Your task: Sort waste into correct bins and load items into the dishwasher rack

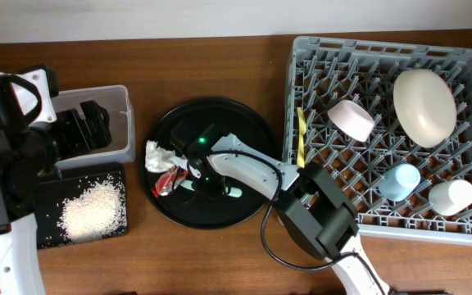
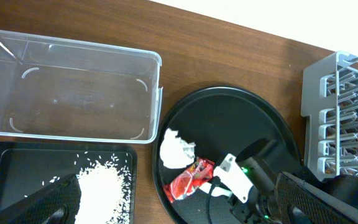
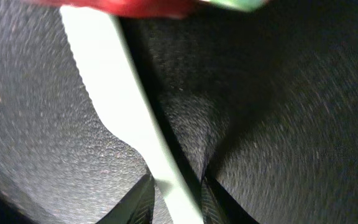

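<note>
My right gripper (image 1: 207, 184) is down on the round black tray (image 1: 220, 115), shut on the handle of the mint green knife (image 1: 234, 193); the right wrist view shows the handle (image 3: 123, 112) between the fingers (image 3: 176, 186). The red wrapper (image 1: 166, 182) and white tissue (image 1: 157, 156) lie beside it. My left gripper (image 1: 84, 127) is open and empty over the clear tub (image 1: 125, 123). Rice (image 1: 93, 209) lies in the shallow black tray (image 1: 52, 233). The rack (image 1: 301, 57) holds the cream bowl-plate (image 1: 424, 106), pinkish bowl (image 1: 351, 119), blue cup (image 1: 400, 180), white cup (image 1: 451, 197) and yellow spoon (image 1: 301, 135).
The left wrist view shows the empty clear tub (image 2: 73, 93), the rice (image 2: 101, 186), the tissue (image 2: 176, 149), the wrapper (image 2: 188, 179) and the rack's corner (image 2: 334, 118). The right arm's cable loops over the tabletop.
</note>
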